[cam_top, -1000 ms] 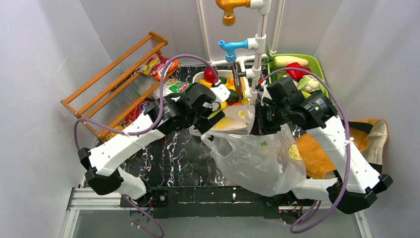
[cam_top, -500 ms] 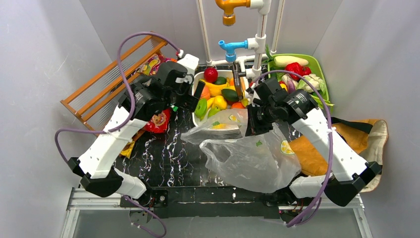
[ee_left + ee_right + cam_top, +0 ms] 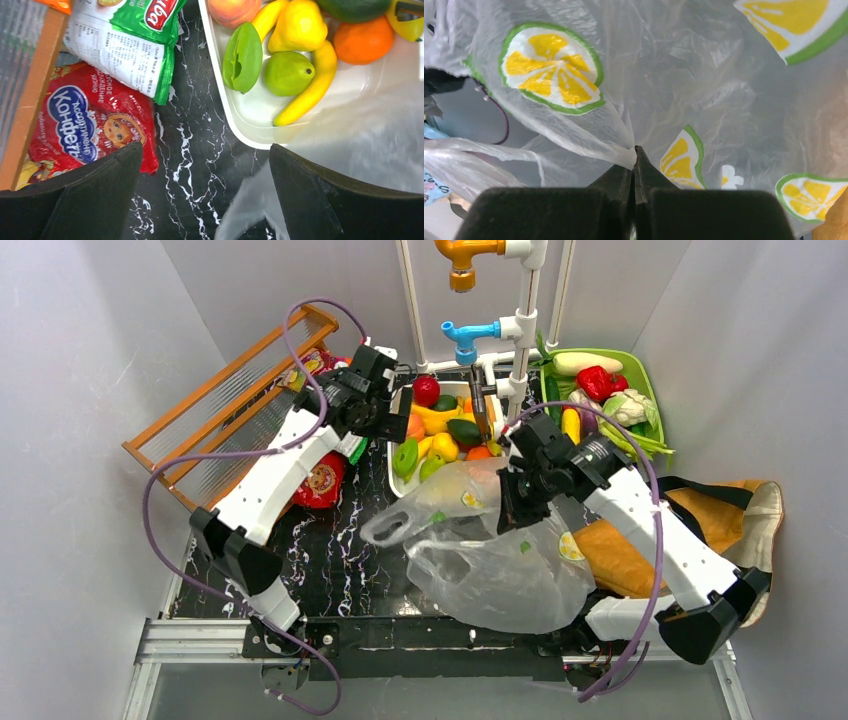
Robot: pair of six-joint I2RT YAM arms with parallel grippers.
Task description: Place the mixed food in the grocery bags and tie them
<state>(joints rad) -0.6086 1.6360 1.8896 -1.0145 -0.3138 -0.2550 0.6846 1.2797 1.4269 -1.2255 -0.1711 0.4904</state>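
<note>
The clear lemon-print bag (image 3: 500, 565) hangs slack over the middle of the table. My right gripper (image 3: 510, 502) is shut on a pinched fold of it, and the film (image 3: 574, 135) bunches at the fingertips (image 3: 635, 151). The tan tote (image 3: 640, 550) lies flat on the right, partly under the right arm. Toy fruit fills the white tray (image 3: 252, 117): a banana (image 3: 305, 92), a green pear (image 3: 287, 72) and an orange (image 3: 362, 32). My left gripper (image 3: 205, 150) is open and holds nothing. It hangs over bare marble between the tray and a red snack packet (image 3: 85, 125).
A green snack packet (image 3: 127, 35) lies beside the red one, against the wooden rack (image 3: 230, 405) at the back left. A green tray (image 3: 645, 390) of vegetables sits at the back right. Toy pipes and taps (image 3: 470, 335) rise behind the white tray.
My left arm left the bag's mouth and swung back-left to the white tray's edge, jaws open. The bag's left side sagged loose in the air. My right gripper stays shut on the bag.
</note>
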